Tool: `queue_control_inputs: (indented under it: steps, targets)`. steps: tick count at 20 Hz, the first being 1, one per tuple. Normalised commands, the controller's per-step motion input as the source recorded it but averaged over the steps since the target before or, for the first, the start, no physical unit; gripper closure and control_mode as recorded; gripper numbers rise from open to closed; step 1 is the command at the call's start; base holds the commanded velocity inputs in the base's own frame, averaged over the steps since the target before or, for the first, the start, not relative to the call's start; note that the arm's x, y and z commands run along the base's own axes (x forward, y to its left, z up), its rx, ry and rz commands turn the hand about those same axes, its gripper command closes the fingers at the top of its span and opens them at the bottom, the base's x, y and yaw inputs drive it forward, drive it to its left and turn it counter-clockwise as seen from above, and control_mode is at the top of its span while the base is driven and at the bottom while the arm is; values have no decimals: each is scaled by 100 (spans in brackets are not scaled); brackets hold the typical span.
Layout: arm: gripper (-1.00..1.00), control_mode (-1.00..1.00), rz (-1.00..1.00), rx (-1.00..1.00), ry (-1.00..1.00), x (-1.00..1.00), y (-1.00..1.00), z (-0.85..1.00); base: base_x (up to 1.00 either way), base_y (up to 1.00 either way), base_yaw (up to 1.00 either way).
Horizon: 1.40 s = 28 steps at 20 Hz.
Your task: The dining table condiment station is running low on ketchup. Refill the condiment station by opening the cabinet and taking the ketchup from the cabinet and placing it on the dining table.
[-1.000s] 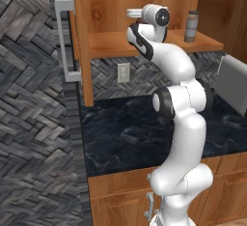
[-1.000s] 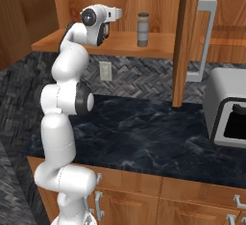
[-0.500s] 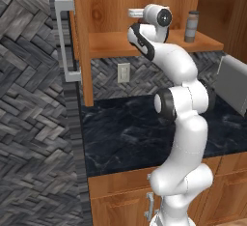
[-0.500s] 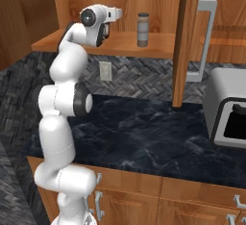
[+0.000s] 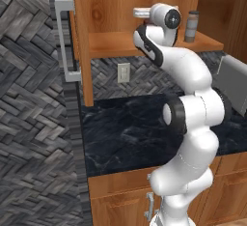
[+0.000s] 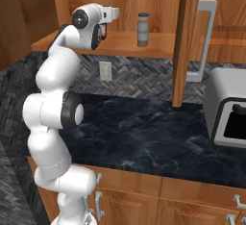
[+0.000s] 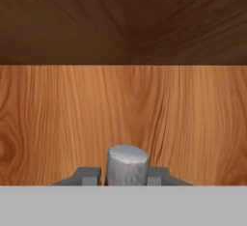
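The cabinet (image 5: pixel 79 41) stands open, its doors swung out to either side (image 6: pixel 180 41). My gripper (image 5: pixel 137 13) reaches level over the wooden shelf (image 5: pixel 111 44) toward the cabinet's back wall (image 6: pixel 115 13). In the hand view the gripper (image 7: pixel 124 174) has both fingertips (image 7: pixel 87 175) on either side of a small rounded cap (image 7: pixel 128 162). I take this for the top of the ketchup. The bottle's body is hidden below the view's edge and behind my arm in the base views. The dining table is out of view.
A taller grey can (image 5: pixel 193 26) stands further along the same shelf (image 6: pixel 142 29). Below lies the black wall counter (image 5: pixel 125 133), with a silver appliance (image 6: pixel 226 113) at its right end. A wall outlet (image 5: pixel 124 73) sits under the shelf.
The arm has shifted only slightly at the shelf. The can and the doors have not moved.
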Motion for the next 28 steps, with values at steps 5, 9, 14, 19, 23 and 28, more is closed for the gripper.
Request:
queue_control_inputs:
  steps: [5,9,14,19,23,28]
  targets:
    - [100,-100,0,5,1,-100,-55,66,0,0,0]
    - [100,-100,3,0,0,-100,-29,-1,0,0,0]
    - [100,-100,12,0,-8,-100,-12,-20,0,0,0]
    - [100,-100,14,0,-2,-100,-3,-35,0,0,0]
    - [100,-100,15,-2,0,-100,-4,-41,0,0,0]
    - [100,-100,7,-6,2,-90,25,-38,0,0,0]
